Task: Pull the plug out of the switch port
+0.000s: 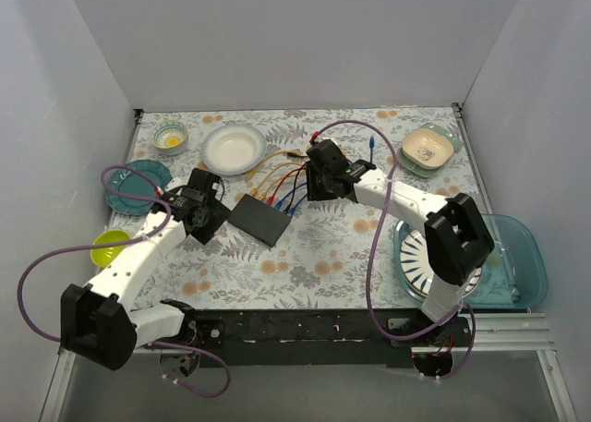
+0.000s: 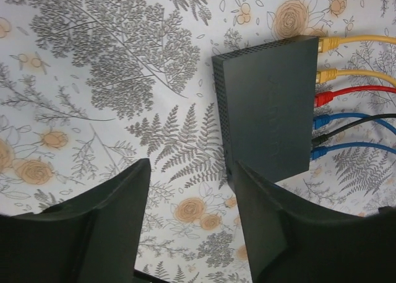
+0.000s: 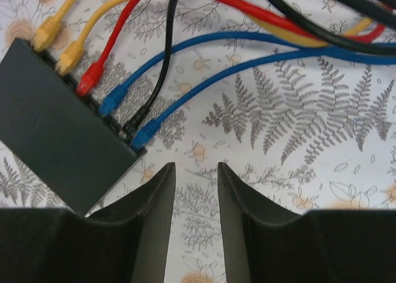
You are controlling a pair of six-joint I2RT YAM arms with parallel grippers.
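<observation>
The switch (image 1: 259, 220) is a flat black box on the floral table, with several plugs along its far-right edge. In the right wrist view the switch (image 3: 55, 128) holds two yellow plugs (image 3: 71, 54), a red plug (image 3: 90, 78), a blue plug (image 3: 114, 100), a black plug (image 3: 133, 125) and a second blue plug (image 3: 146, 134). My right gripper (image 3: 196, 168) is open by a narrow gap and empty, just right of the last blue plug; it also shows in the top view (image 1: 312, 189). My left gripper (image 2: 189, 171) is open and empty just left of the switch (image 2: 266, 109), and it shows in the top view (image 1: 218, 223).
The cables (image 1: 282, 174) fan out behind the switch. A white plate (image 1: 234, 148), small bowl (image 1: 170, 137), teal plate (image 1: 136, 186) and green bowl (image 1: 111, 247) stand at the left. A beige dish (image 1: 428, 149) and blue tray (image 1: 517, 265) stand at the right.
</observation>
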